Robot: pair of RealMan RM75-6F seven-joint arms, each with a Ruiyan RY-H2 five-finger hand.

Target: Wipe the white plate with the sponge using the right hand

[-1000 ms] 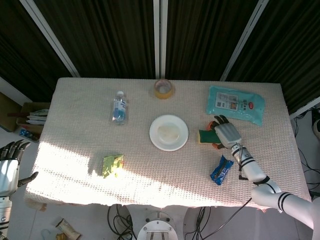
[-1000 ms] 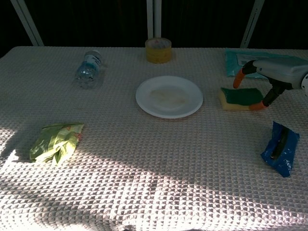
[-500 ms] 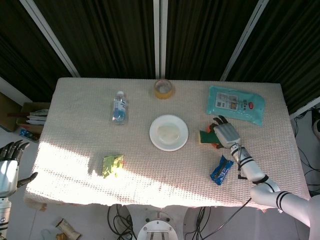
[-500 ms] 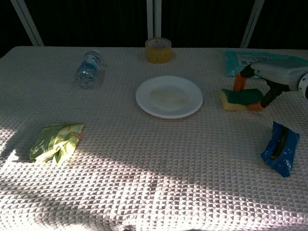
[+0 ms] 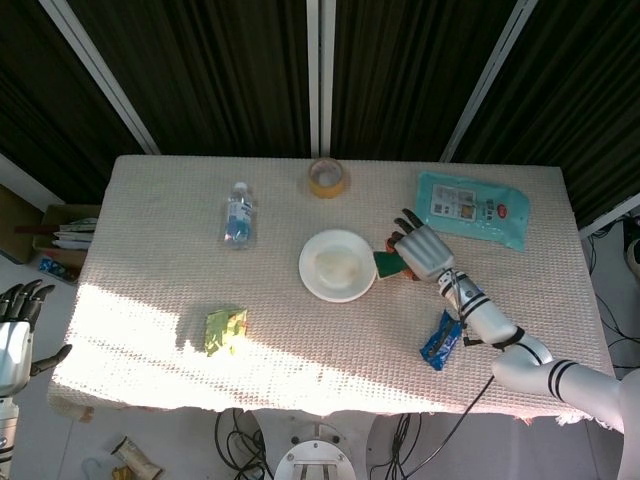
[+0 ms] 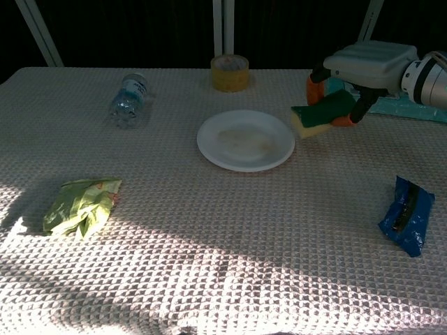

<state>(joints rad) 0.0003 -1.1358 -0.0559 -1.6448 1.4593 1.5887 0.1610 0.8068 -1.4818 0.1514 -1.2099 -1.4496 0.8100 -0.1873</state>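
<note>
The white plate (image 5: 338,265) (image 6: 245,139) lies at the table's middle, with nothing on it. My right hand (image 5: 424,250) (image 6: 363,64) holds the green and yellow sponge (image 6: 320,114) (image 5: 386,263) in the air, just past the plate's right rim. The sponge tilts, its yellow side facing down. Orange fingertips (image 6: 311,86) clamp it from the front and behind. My left hand (image 5: 14,322) hangs off the table's left edge, fingers apart, holding nothing.
A roll of yellow tape (image 6: 230,72) stands behind the plate. A water bottle (image 6: 128,99) lies at the back left and a crumpled green packet (image 6: 81,204) at the front left. A blue snack packet (image 6: 404,215) lies front right, a teal wipes pack (image 5: 470,208) back right.
My right hand closed on the sponge, lifted it off the table and carried it left toward the plate's rim. The left hand stayed where it was.
</note>
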